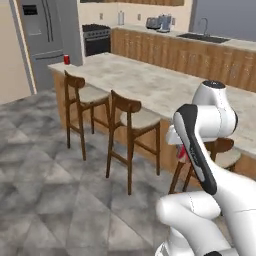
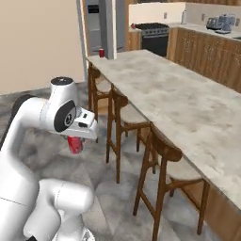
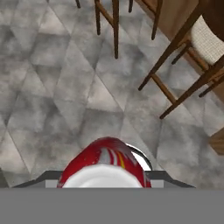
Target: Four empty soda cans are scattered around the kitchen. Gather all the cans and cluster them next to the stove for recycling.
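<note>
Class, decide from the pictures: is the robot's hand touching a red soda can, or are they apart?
Touching. In the hand view the red soda can sits right in the hand, clamped between its fingertips; the right base view shows the can hanging held under the hand, clear of the floor.

The held soda can (image 2: 74,144) is largely hidden behind the arm; fingertips hidden.

A long island with a pale stone countertop (image 1: 150,82) and wood sides runs across a floor of mottled grey tiles (image 1: 45,165), with dark wooden bar stools (image 1: 131,127) with cushioned seats lined along it. Behind stand a steel refrigerator (image 1: 45,35), wooden base cabinets (image 1: 175,52) with a sink (image 1: 202,36), and cream walls (image 2: 37,42).
</note>
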Robot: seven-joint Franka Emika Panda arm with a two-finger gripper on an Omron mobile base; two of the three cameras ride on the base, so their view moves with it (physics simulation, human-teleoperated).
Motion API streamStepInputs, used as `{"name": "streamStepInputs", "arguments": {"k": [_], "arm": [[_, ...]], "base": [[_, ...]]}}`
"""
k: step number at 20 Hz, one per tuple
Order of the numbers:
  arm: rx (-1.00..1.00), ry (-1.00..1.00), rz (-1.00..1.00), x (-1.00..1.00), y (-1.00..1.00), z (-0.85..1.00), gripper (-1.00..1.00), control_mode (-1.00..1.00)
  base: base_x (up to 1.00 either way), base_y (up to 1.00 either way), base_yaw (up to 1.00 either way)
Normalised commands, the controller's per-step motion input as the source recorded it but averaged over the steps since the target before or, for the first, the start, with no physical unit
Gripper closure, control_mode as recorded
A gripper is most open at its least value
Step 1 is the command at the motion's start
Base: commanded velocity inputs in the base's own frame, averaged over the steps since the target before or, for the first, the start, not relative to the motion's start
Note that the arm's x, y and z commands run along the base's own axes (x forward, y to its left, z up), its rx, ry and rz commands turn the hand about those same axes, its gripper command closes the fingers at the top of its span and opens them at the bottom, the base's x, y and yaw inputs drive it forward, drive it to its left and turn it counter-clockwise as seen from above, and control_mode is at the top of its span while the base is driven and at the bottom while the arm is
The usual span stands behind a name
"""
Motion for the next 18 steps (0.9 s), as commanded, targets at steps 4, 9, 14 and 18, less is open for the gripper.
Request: {"name": "streamStepInputs", "arguments": {"k": [4, 9, 14, 18], "arm": [[0.00, 0.00, 0.00, 0.00, 0.00, 0.00, 1.00, 1.00], [0.00, 0.00, 0.00, 0.00, 0.00, 0.00, 1.00, 1.00], [0.00, 0.00, 0.00, 0.00, 0.00, 0.00, 1.00, 1.00], [0.00, 0.00, 0.00, 0.00, 0.00, 0.00, 1.00, 1.00]], "base": [[0.25, 0.52, 0.77], [0.60, 0.52, 0.64], [1.00, 0.22, 0.40], [1.00, 0.09, 0.37]]}}
